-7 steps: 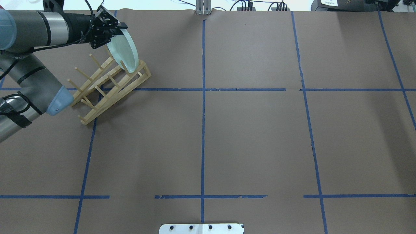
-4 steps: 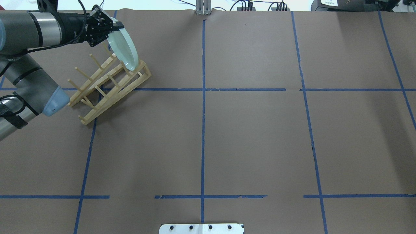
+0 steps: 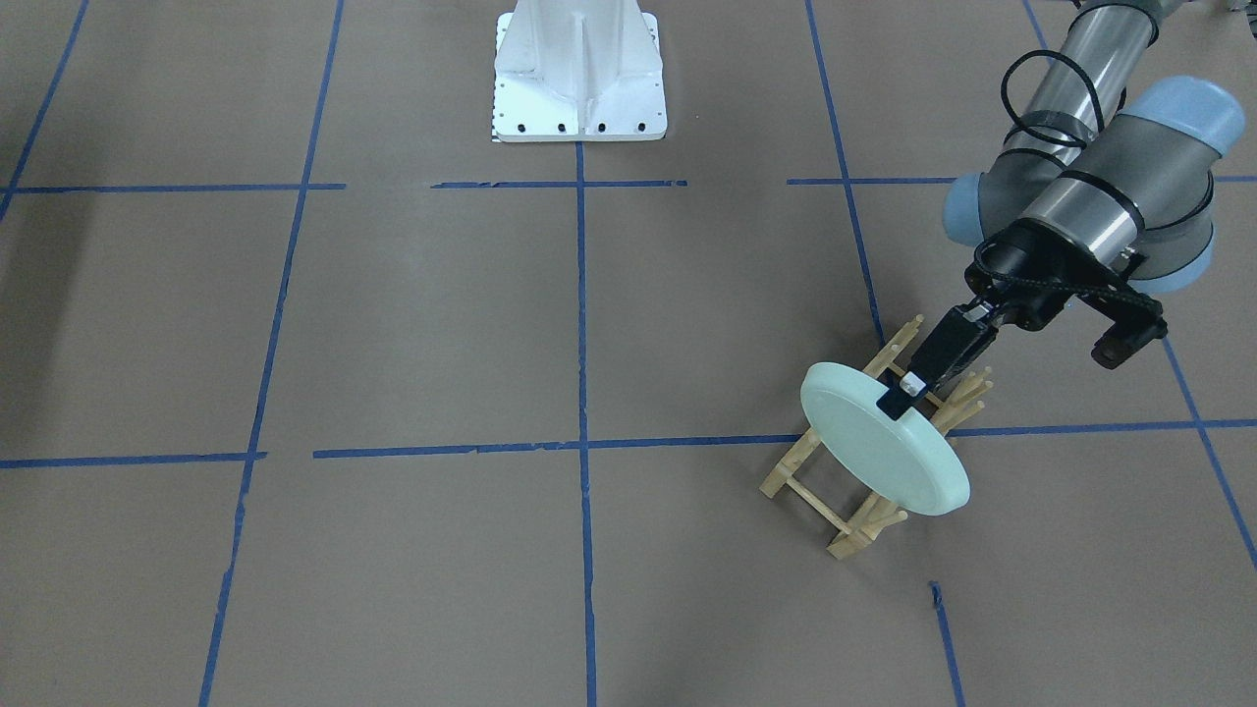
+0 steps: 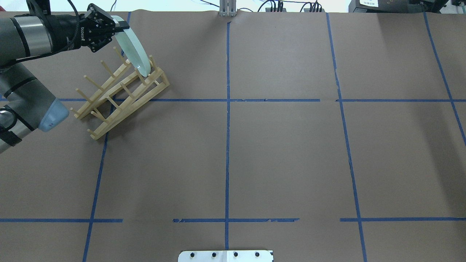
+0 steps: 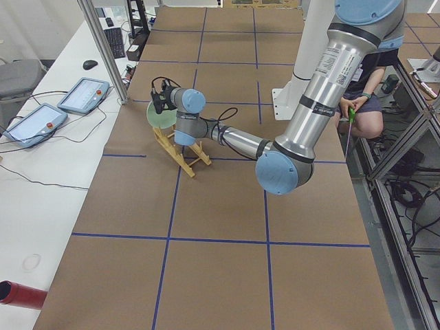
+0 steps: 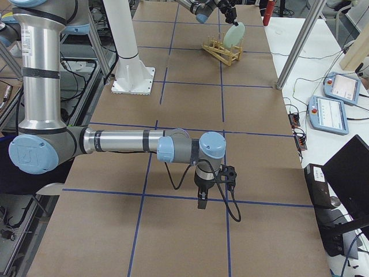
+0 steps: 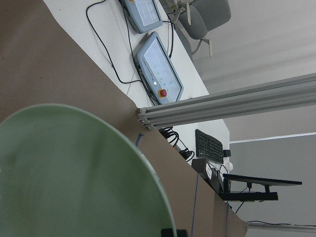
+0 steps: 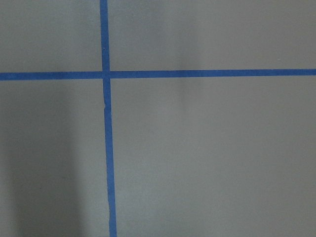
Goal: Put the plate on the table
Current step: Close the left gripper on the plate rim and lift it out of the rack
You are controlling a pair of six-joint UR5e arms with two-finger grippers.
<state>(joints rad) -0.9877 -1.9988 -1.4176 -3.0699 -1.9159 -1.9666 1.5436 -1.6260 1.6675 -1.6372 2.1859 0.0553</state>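
Note:
The pale mint-green plate stands on edge, tilted, over the far end of the wooden peg rack. My left gripper is shut on its upper rim. In the front-facing view the plate hangs from that gripper just above the rack; I cannot tell whether its lower edge touches the rack. The plate fills the lower left of the left wrist view. My right gripper shows only in the exterior right view, pointing down over the brown paper table; I cannot tell if it is open or shut.
The white robot base is at the near middle edge of the table. An aluminium post stands at the far edge. A side bench with tablets lies beyond the far edge. Blue tape lines cross the paper.
My left gripper has moved up with the plate. The plate's lower edge has risen along the rack's far end. The rack has not moved.

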